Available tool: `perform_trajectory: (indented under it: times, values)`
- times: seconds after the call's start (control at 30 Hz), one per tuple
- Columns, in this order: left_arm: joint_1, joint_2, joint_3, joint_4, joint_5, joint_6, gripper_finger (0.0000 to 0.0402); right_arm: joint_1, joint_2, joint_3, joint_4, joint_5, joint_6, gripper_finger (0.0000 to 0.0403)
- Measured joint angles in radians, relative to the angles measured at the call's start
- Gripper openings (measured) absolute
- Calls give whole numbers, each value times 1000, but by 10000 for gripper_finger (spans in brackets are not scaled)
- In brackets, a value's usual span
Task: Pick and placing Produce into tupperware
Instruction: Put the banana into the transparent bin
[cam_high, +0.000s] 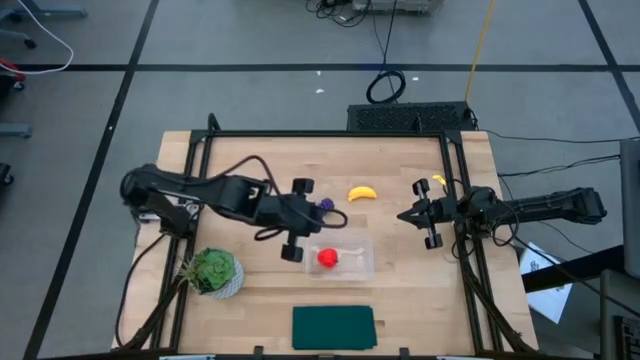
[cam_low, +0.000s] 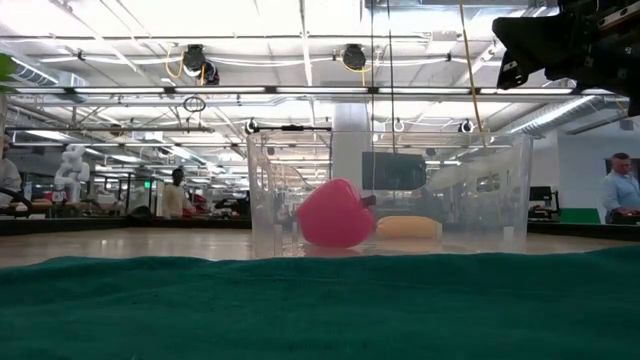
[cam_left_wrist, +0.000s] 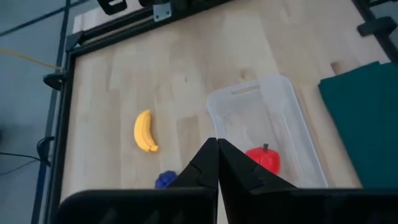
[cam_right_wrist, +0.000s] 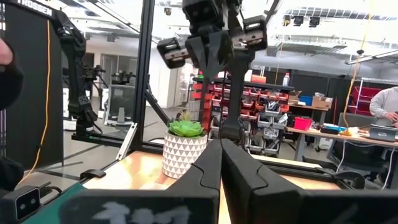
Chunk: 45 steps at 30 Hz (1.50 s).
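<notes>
The clear tupperware (cam_high: 345, 258) sits on the wooden table with the round red fruit (cam_high: 327, 258) inside it, resting on its floor (cam_left_wrist: 264, 158). The yellow banana (cam_high: 362, 193) and the purple grape bunch (cam_high: 326, 204) lie on the bare wood beyond it. My left gripper (cam_high: 316, 218) is shut and empty, high above the area of the grape bunch (cam_left_wrist: 165, 180) and the tupperware (cam_left_wrist: 261, 118). My right gripper (cam_high: 402, 215) is shut and empty too, to the right of the banana and pointing toward the left arm.
A dark green flat mat (cam_high: 333, 327) lies at the near edge and fills the foreground of the low view (cam_low: 300, 310). A leafy plant in a white pot (cam_high: 212, 271) stands near the left front corner. Black frame rails run along the table's left, far and right sides.
</notes>
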Motion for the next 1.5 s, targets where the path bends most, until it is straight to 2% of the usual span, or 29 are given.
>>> perform_trajectory:
  times: [0.67, 0.97, 1.1, 1.17, 1.23, 1.4, 1.5]
  values:
    - [6, -177, 0, -111, -9, -31, 2, 0, 1, 0, 5, 0, 0, 0]
    - [3, -205, -9, -116, -94, -37, 1, 0, 1, 0, 11, 0, 0, 0]
    - [28, -266, -48, -113, -116, -22, 1, 0, 1, 0, 8, 0, 1, 0]
    - [51, -305, -73, -109, -72, 8, 0, 0, 1, 0, 6, 0, 1, 0]
    - [76, -350, -116, -77, 24, 51, 0, 0, 1, 0, 5, 0, 1, 0]
    - [150, -503, -288, 178, 370, 154, 0, 0, 1, 0, 8, 0, 1, 0]
    - [196, -586, -418, 330, 477, 149, 0, 0, 1, 0, 10, 0, 1, 0]
